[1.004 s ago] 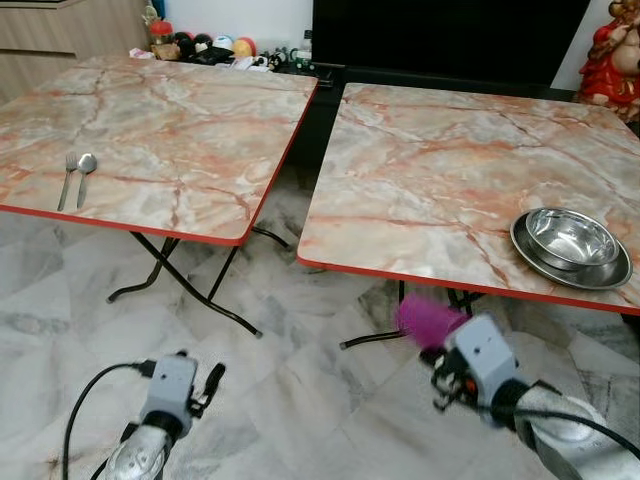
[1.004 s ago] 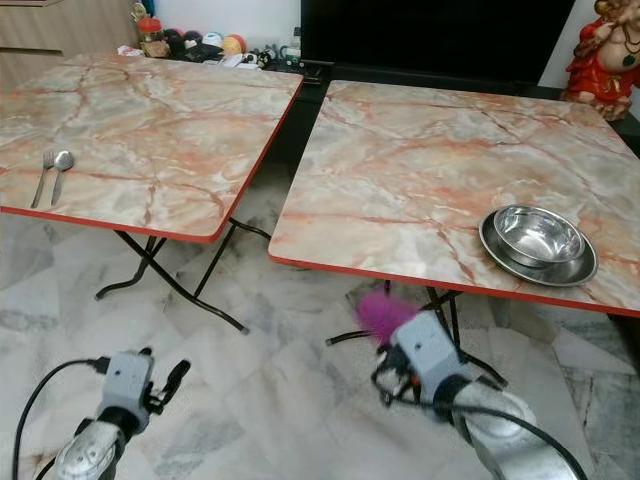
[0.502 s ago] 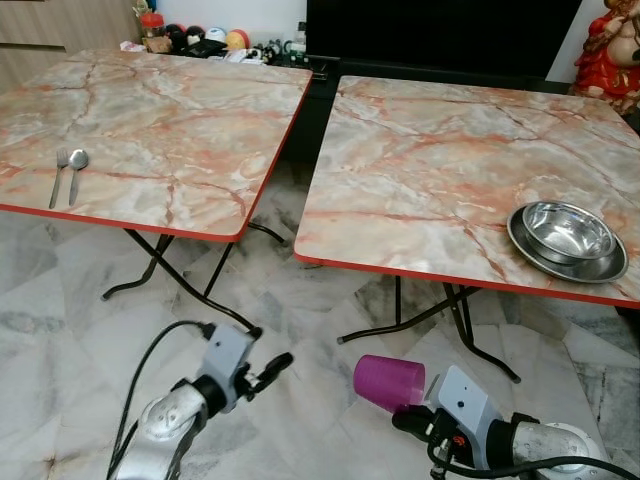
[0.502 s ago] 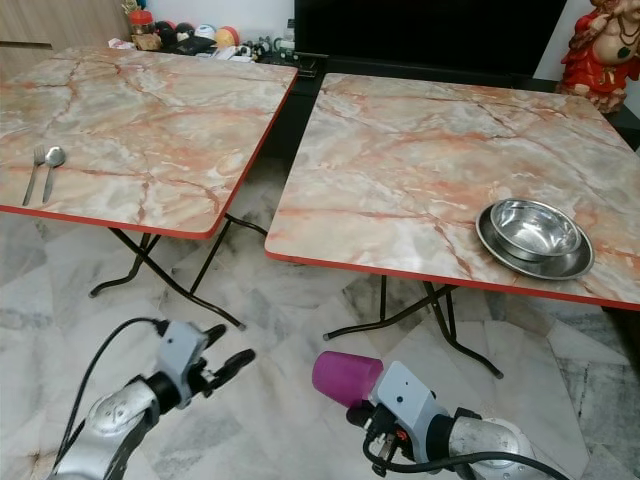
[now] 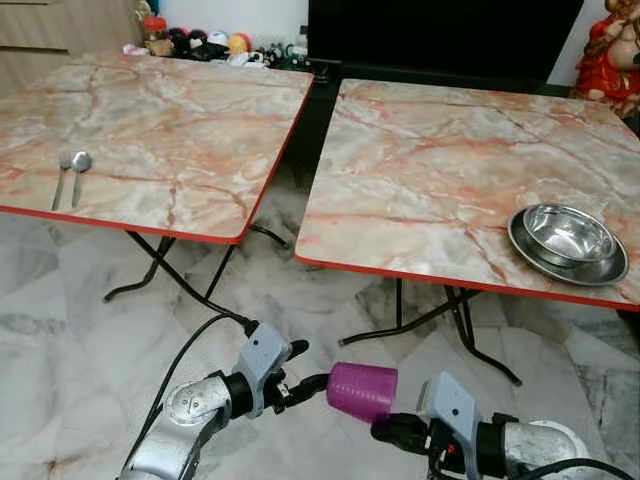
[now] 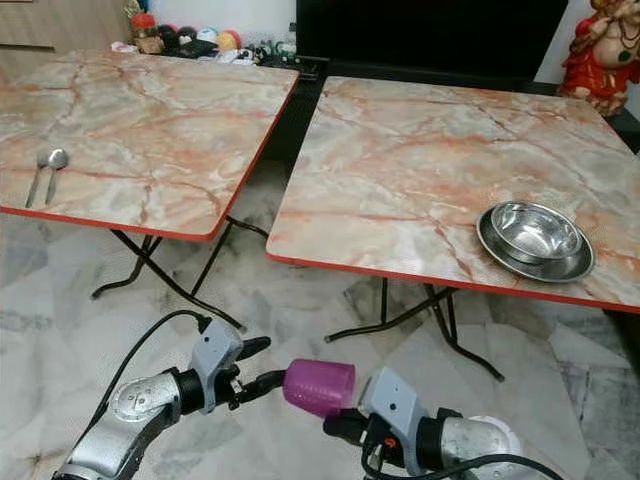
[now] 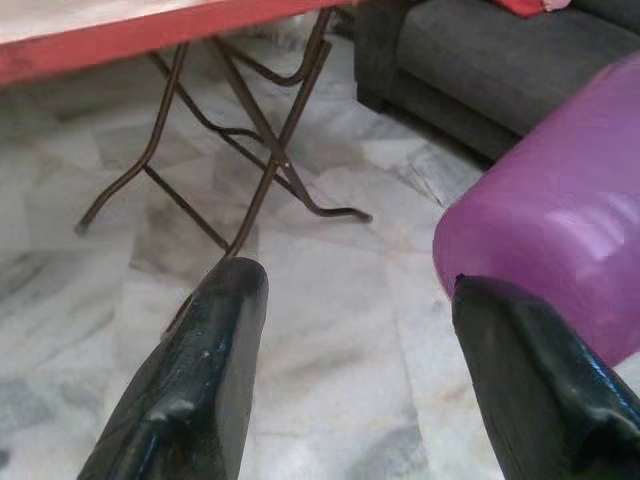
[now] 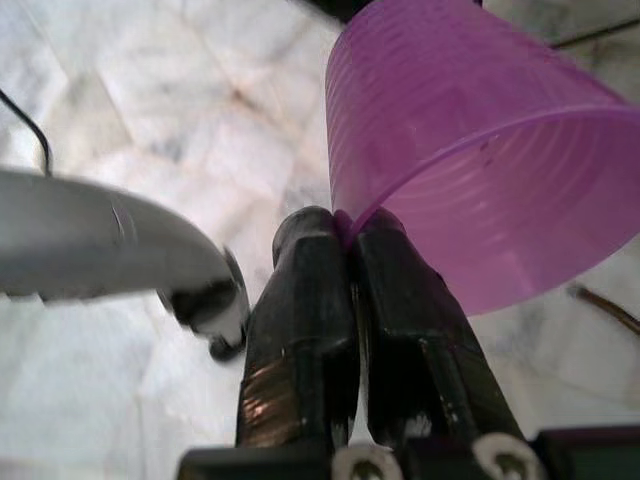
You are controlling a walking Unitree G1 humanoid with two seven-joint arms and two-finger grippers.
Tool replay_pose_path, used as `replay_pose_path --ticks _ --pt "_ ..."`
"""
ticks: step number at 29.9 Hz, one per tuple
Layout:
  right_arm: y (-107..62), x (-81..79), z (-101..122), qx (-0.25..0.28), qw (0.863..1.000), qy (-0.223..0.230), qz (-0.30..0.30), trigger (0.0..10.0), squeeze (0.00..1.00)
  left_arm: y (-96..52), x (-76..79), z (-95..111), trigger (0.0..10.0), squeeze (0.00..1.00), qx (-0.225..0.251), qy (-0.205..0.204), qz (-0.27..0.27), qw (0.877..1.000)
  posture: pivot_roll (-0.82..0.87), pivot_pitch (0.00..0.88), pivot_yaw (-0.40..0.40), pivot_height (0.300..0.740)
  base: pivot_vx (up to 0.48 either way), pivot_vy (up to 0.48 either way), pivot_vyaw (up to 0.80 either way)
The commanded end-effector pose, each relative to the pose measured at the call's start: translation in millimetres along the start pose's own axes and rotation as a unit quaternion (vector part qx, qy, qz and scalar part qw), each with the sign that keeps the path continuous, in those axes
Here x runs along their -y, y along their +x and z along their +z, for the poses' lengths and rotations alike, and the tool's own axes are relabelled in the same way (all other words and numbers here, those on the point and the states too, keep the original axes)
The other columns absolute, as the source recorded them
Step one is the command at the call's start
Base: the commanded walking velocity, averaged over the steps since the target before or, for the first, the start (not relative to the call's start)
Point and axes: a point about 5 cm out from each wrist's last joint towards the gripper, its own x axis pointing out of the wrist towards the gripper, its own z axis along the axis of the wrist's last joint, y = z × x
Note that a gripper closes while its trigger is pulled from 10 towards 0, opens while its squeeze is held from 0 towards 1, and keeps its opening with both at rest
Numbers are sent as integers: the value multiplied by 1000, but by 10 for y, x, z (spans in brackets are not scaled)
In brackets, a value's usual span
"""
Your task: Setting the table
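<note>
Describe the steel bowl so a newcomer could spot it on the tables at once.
Of the two marble-patterned tables, take the right table and look to its front right corner. The steel bowl sits there, nested in a wider steel plate. It is the deeper, shinier dish on top, far from the fork and spoon on the left table.

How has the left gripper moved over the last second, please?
Yes. The left gripper has swung inward toward the purple cup held by the right gripper, judged against the table legs.
</note>
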Motion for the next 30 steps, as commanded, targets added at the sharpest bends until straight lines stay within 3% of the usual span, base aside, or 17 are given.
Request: replay_pose_path --ticks 1,5,17,30 --pt "-19 22 -75 -20 1000 -5 -4 10000 0 -48 -16 5 10000 0 -14 13 0 1000 -53 105 -22 740 0 0 0" --pt "-15 0 -130 -28 1000 1 -5 10000 0 -124 -47 -60 10000 0 -26 3 11 1000 -44 119 -25 740 0 0 0" --pt "84 -21 -89 -22 1000 -3 7 10000 0 -4 42 106 10000 0 15 -34 -4 999 -36 160 -28 740 0 0 0" --pt "90 15 -101 -26 1000 -1 -4 10000 0 -22 156 123 10000 0 4 -46 -42 998 -38 173 -33 740 0 0 0"
